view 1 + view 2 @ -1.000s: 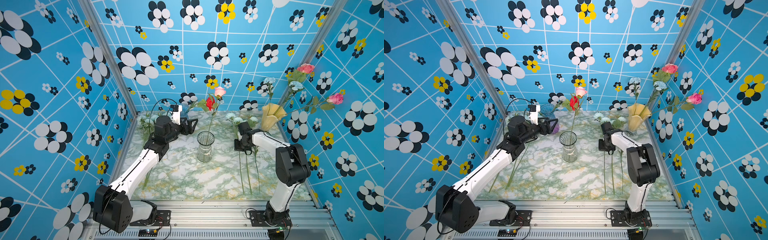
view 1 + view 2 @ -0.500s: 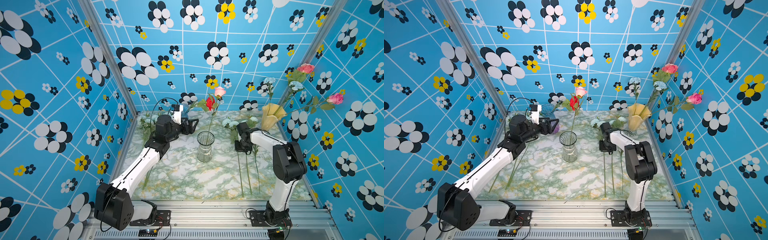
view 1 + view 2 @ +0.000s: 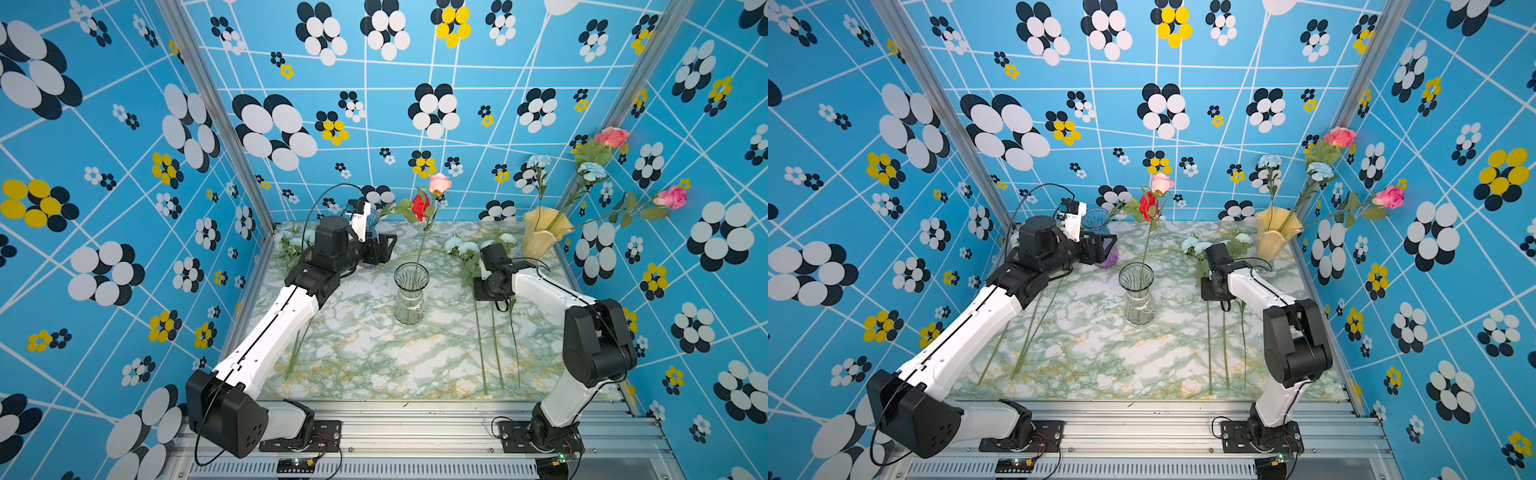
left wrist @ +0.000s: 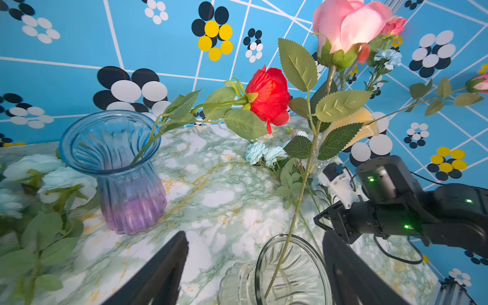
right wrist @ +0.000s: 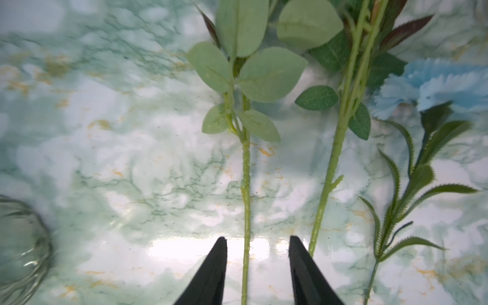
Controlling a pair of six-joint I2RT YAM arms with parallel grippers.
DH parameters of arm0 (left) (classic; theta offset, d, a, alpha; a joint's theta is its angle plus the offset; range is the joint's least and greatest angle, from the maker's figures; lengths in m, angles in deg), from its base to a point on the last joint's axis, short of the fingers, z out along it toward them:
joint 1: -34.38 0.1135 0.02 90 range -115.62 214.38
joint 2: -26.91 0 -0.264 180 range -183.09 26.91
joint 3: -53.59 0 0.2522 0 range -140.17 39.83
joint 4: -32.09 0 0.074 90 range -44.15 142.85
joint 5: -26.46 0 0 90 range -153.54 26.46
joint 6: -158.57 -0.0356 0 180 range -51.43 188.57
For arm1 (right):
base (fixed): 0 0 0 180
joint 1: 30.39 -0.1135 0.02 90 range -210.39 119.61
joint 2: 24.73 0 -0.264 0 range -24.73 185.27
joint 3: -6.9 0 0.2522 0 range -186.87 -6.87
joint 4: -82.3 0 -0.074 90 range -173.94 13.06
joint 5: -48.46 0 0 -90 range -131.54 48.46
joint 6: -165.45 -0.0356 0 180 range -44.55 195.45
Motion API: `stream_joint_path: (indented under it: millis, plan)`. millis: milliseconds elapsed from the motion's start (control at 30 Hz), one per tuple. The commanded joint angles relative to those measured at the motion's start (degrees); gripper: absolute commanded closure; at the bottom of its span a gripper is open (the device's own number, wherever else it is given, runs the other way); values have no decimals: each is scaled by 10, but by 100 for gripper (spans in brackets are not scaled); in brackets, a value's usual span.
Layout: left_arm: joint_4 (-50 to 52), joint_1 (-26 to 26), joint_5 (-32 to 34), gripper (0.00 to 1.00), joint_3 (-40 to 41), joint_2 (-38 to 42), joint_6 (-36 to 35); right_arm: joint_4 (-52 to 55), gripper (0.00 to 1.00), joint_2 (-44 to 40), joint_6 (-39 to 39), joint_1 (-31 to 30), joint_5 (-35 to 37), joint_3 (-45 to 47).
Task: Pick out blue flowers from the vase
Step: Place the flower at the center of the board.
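**Right gripper** [image 5: 258, 239]: jaws partly open and low over the table [image 5: 118, 158], holding nothing. One stem [image 5: 247, 184] lies flat between the fingers, clear of both. A second stem [image 5: 331, 169] lies just outside one finger. Past it lies a third with a blue bloom [image 5: 435, 87]. These three blue flowers [image 3: 462, 246] lie side by side on the table, heads beyond the gripper toward the back wall.

**Left gripper** [image 4: 254, 235]: jaws wide open and empty, held above the table. Just ahead and below stands a clear vase [image 3: 409, 301] holding a pink rose [image 3: 439, 183]. Farther ahead and to one side, a blue vase [image 4: 118, 171] holds a red rose [image 4: 269, 100]. A second set [image 4: 50, 177] of blue flowers lies on the table beside the blue vase.

**Beyond the right gripper:** a yellow vase [image 3: 540, 232] in the back corner holds two blue carnations [image 3: 539, 161] and two pink roses [image 3: 611, 136].

**Surface:** glossy marble print in green and white with gold veins.

**Room:** three walls [image 3: 124, 166], blue with white lines and flower prints in black, white and yellow. Metal posts [image 3: 216, 124] stand at the rear corners. A ribbed metal rail [image 3: 415, 424] in front carries both arm bases.
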Motion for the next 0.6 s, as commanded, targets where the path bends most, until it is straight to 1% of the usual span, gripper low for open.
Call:
stream_joint_path:
  millis: [0, 167, 267, 300, 467, 500, 567]
  plan:
    - [174, -28, 71, 18, -57, -27, -28, -86, 55, -43, 7, -5, -12, 34]
    - [316, -87, 130, 19, -154, -99, -38, -134, 52, -85, 10, -5, -10, 77]
    - [357, -106, 154, 20, -188, -132, -33, -149, 50, -103, 22, -5, -5, 95]
    - [361, -109, 155, 20, -192, -138, -29, -159, 48, -112, 26, -5, -7, 104]
    - [375, -112, 146, 21, -195, -150, -12, -257, 25, -181, 38, -5, -32, 177]
    - [379, -113, 139, 21, -201, -156, -11, -277, 23, -196, 36, -5, -38, 190]
    - [391, -115, 123, 24, -217, -173, -8, -300, 21, -214, 35, -5, -49, 209]
